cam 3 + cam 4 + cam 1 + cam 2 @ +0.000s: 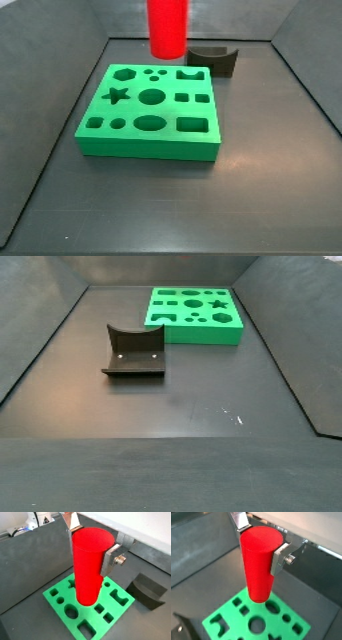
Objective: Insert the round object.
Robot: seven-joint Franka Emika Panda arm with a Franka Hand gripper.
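One red peg (90, 564) in tool (93, 541)

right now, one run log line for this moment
pincer: shut on red peg | peg: upright, above green block | not inserted | dark notched block: on floor, apart

The round object (89, 564) is bright red, clamped between the pincer (93, 543)'s silver plates at a wrist view's upper centre. The block (151, 110) is vivid green, the notched block (134, 352) dark grey, and the bench (174, 406) matte dark grey.

A dark grey floor (174, 426) spreads around the fixture (134, 351), with dark grey walls (80, 20) rising behind it, evenly lit.
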